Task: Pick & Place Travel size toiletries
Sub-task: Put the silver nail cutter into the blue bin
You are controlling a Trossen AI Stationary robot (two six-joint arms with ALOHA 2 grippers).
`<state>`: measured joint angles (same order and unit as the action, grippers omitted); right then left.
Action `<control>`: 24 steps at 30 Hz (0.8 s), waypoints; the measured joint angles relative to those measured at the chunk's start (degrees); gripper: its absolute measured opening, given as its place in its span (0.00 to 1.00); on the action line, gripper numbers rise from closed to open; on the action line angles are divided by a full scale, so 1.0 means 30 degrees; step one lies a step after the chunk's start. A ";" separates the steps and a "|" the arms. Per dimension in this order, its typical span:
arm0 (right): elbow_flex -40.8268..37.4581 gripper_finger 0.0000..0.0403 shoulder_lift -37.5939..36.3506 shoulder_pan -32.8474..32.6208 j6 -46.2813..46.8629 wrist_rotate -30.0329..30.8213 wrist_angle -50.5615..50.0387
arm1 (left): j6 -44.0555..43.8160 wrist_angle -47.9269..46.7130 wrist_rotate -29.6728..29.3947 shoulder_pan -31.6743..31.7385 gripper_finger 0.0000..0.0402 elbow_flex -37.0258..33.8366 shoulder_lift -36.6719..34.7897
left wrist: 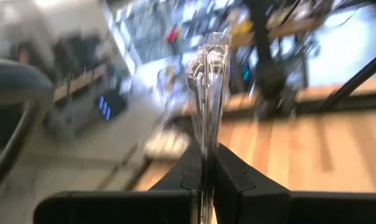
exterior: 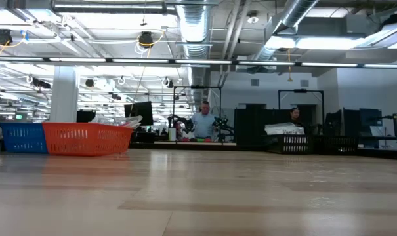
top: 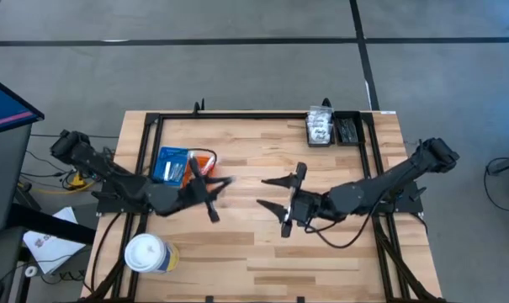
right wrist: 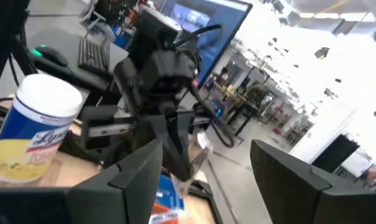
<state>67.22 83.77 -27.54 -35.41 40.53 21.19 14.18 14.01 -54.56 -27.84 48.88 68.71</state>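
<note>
- White lidded cup (top: pixel 146 253): stood near the left front corner of the worktop (top: pixel 262 244) in the high view; the right wrist view best showed its yellow and blue label (right wrist: pixel 33 134).
- Blue tray (top: pixel 170 164) and orange tray (top: pixel 205 160): sat side by side at the worktop's left, beside the left arm. The low view showed their ribbed walls, blue (exterior: pixel 22 138) left of orange (exterior: pixel 86 139); neither arm appeared in that view.
- Left hand (top: pixel 212 194): raised over the worktop just right of the trays, fingers pinched on a clear packet (left wrist: pixel 207 93). Only the left wrist view showed the grip plainly, the crinkly packet standing up between the closed dark fingers (left wrist: pixel 234 177). The right wrist view showed the same hand (right wrist: pixel 178 158) from the front, the packet (right wrist: pixel 199 155) a pale sliver beside it.
- Right hand (top: pixel 281 195): hovered over the worktop's middle, facing the left hand, fingers spread wide and holding nothing. Its own wrist view showed the two fingers (right wrist: pixel 135 168) well apart.
- Remaining toiletries: clear packets with white contents (top: pixel 320 127) and dark sticks (top: pixel 347 130) lay in two compartments at the far right edge of the worktop, seen best from above.
- People (exterior: pixel 203 124): stood in the room beyond the worktop, seen only in the low view.
</note>
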 joint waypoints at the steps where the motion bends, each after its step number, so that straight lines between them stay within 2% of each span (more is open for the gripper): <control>1: 0.0000 0.58 -0.0252 0.0153 0.0319 -0.0049 -0.0538 | -0.1415 -0.1521 -0.0216 0.0235 0.01 0.0000 -0.0270; 4: 0.0000 0.56 -0.1131 0.0941 0.2076 -0.1221 -0.2819 | -0.5646 -0.5573 -0.0255 0.1197 0.01 0.0000 -0.1040; 7: 0.0000 0.53 -0.2149 0.2312 0.4575 -0.3997 -0.5316 | -0.9040 -0.8725 -0.0108 0.2476 0.01 0.0000 -0.1654; 13: 0.0000 0.46 -0.3451 0.4679 0.8066 -0.9736 -0.8566 | -1.2879 -1.3048 0.1919 0.6204 0.01 0.0000 -0.2751; 16: 0.0000 0.44 -0.3557 0.4824 0.8621 -1.0497 -0.9317 | -1.4735 -1.5973 0.3829 0.8982 0.01 0.0379 -0.2982; 21: 0.0000 0.41 -0.3586 0.4400 0.8508 -1.0512 -0.9431 | -1.7087 -2.1690 0.8455 1.3742 0.01 0.0962 -0.2348; 24: 0.0000 0.41 -0.3593 0.4126 0.8285 -1.0527 -0.9505 | -1.7347 -2.3856 0.9280 1.5268 0.01 0.0962 -0.1684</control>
<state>67.22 72.99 -15.16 -10.56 8.95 -7.32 -37.86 -57.55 -26.72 17.96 51.77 63.66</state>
